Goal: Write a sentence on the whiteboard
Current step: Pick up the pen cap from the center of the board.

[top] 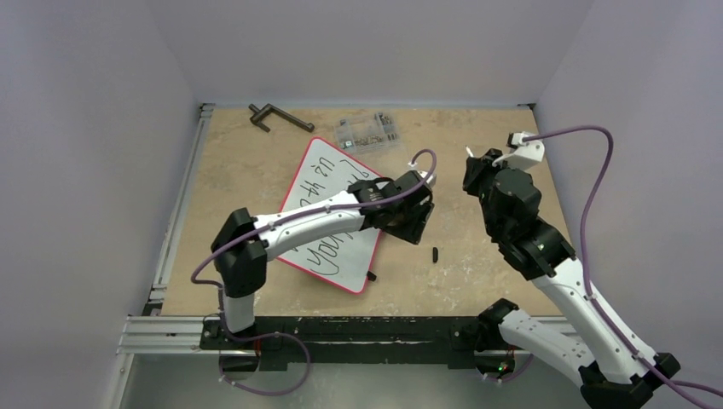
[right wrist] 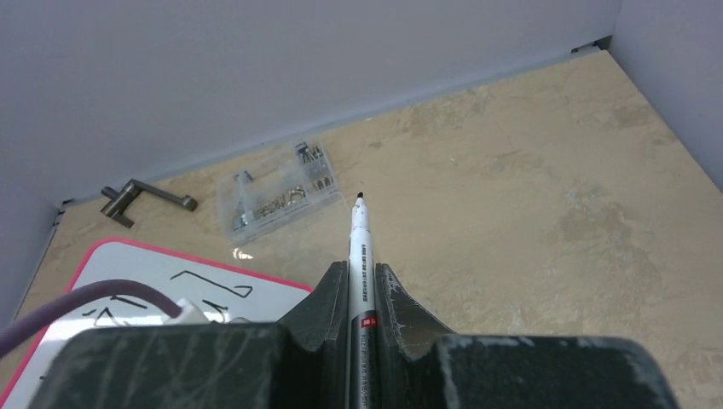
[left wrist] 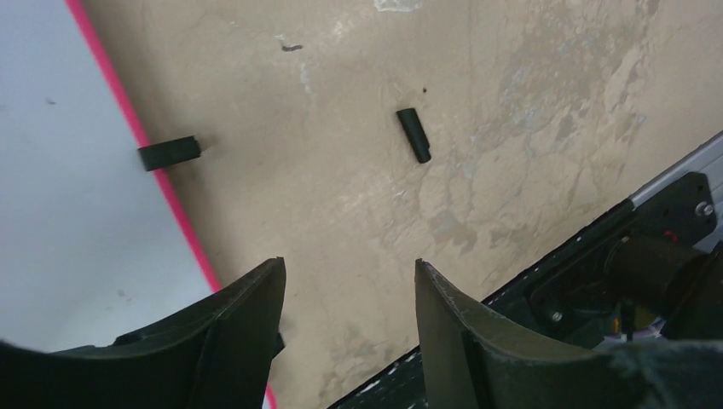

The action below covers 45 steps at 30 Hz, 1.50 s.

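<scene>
Left wrist view is showing the left gripper [left wrist: 348, 271] hanging over bare desk [left wrist: 529, 94], jaws standing partway apart with nothing between them. It's just off the right edge of the whiteboard [left wrist: 77, 204], which is lying skewed on the left-middle of the desk. The sentence [top: 328, 249] is already sitting on it in two lines, so I'm guessing we're capping up now. The cap [left wrist: 413, 135] is lying loose on the desk a bit past the fingers, between the board and the right arm, nearer the near edge than the far one. The right gripper [right wrist: 361, 271] is clamping the marker [right wrist: 358, 234], bare tip pointing toward the far edge. If I'm doing this, I'm lining the jaws across the cap's narrow side, coming straight down and squeezing gently so it isn't rolling off.
</scene>
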Each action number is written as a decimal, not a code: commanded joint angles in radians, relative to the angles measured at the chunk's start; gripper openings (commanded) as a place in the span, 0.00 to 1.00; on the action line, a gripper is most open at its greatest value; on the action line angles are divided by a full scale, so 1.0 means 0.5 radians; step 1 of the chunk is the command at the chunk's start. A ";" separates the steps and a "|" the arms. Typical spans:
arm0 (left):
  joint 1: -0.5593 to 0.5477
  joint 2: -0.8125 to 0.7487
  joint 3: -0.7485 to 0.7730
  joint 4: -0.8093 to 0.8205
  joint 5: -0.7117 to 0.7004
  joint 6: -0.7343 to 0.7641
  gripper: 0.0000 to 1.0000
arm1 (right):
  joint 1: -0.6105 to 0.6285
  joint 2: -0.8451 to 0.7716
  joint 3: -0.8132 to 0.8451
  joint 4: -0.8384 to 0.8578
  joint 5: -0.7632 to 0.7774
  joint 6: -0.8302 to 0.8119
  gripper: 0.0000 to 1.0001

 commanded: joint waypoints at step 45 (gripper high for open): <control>-0.154 1.054 0.618 0.209 -0.155 -0.924 0.26 | 0.008 -0.301 -0.010 -0.097 0.175 -0.056 0.00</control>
